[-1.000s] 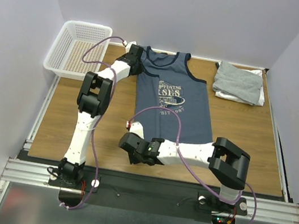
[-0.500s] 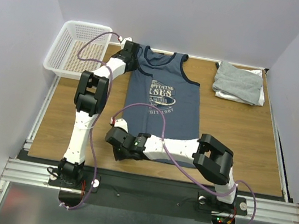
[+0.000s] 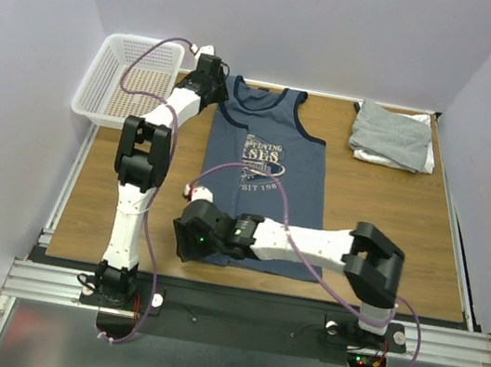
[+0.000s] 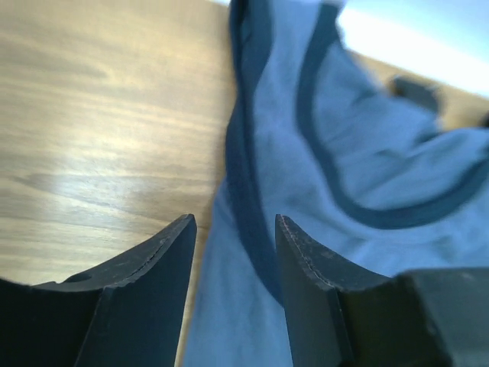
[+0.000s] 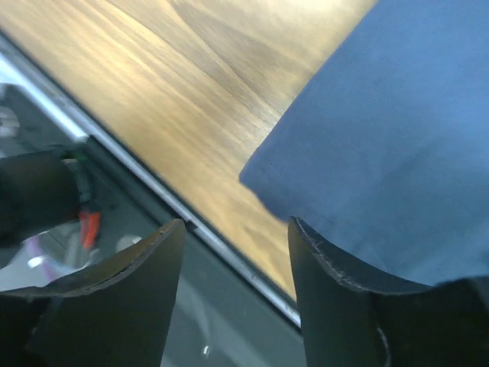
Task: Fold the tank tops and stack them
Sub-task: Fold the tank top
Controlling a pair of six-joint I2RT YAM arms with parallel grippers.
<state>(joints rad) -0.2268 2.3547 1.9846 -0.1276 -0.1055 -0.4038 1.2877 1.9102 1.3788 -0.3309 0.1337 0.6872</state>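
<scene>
My right fingers (image 3: pixel 184 247) hang spread over the near edge of the brown wooden surface (image 3: pixel 391 217). The hem corner of the navy blue soft tank top (image 3: pixel 272 164) with a pale chest print lies at their tips, passing behind one of them. The top lies flat, stretching away from them. Above its far shoulder strap my left fingers (image 3: pixel 213 67) hang half open, the gap between them empty. Well right of those fingers, a folded light grey tank top (image 3: pixel 390 134) rests on a white one (image 3: pixel 430 160).
</scene>
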